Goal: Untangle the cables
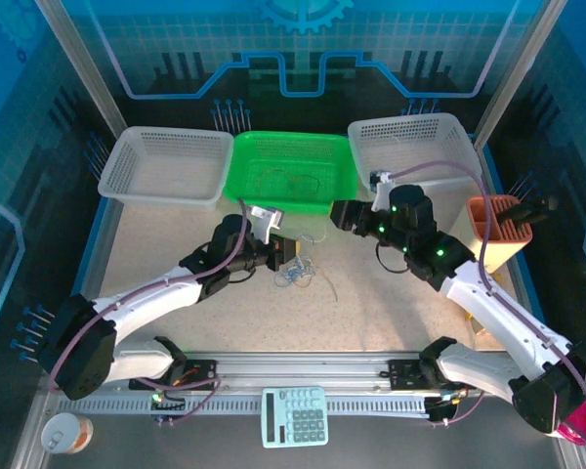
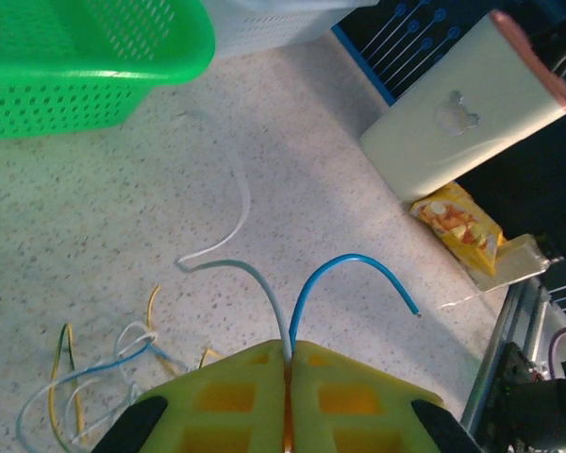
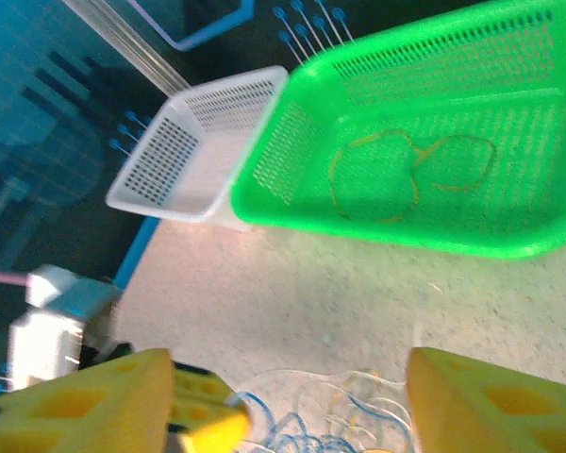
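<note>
A tangle of thin blue, whitish and yellowish cables [image 1: 298,274] lies on the speckled table in front of the green basket [image 1: 283,137]. My left gripper [image 2: 291,354] is shut on two of them: a whitish wire [image 2: 236,269] and a blue wire [image 2: 358,269] arch out from between its closed jaws. The rest of the tangle [image 2: 85,377] lies below it. My right gripper [image 3: 292,415] stands open high above the table, nothing between its fingers. It hovers near the basket's front [image 1: 337,215]. Yellowish wire loops [image 3: 410,175] lie inside the green basket.
White baskets flank the green one, left [image 1: 127,137] and right [image 1: 449,127]. An orange-and-white holder [image 1: 498,230] stands at the right edge, a snack packet [image 2: 457,222] beside it. A calculator [image 1: 295,415] and a cup [image 1: 66,432] sit by the near rail.
</note>
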